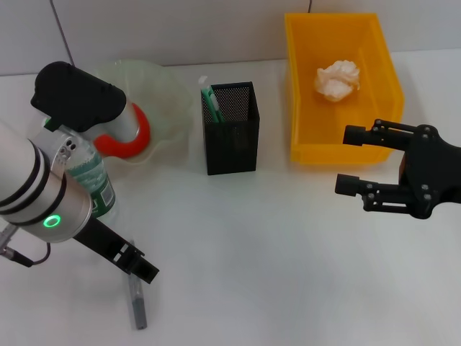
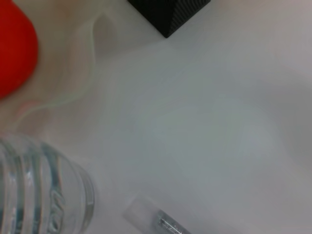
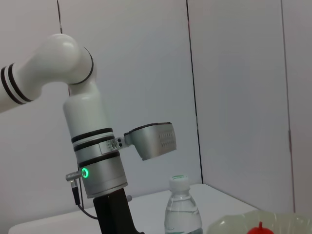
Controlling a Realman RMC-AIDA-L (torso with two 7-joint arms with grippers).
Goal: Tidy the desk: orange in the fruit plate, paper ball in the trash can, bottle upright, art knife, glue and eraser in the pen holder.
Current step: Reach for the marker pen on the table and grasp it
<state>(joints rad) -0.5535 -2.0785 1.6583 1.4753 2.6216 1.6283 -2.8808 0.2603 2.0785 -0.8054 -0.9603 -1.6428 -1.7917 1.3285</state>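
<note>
The orange lies in the translucent fruit plate, partly behind my left wrist. The paper ball rests in the yellow trash can. Beside my left arm the bottle stands upright. A green and white item pokes out of the black mesh pen holder; I cannot tell whether it is the glue. The grey art knife lies near the front edge, with my left gripper just above its far end. My right gripper hovers open and empty in front of the trash can. The eraser is out of view.
The left wrist view shows the knife's tip, the bottle, the orange and a corner of the pen holder. Bare white table stretches between the two arms. A wall runs along the table's back.
</note>
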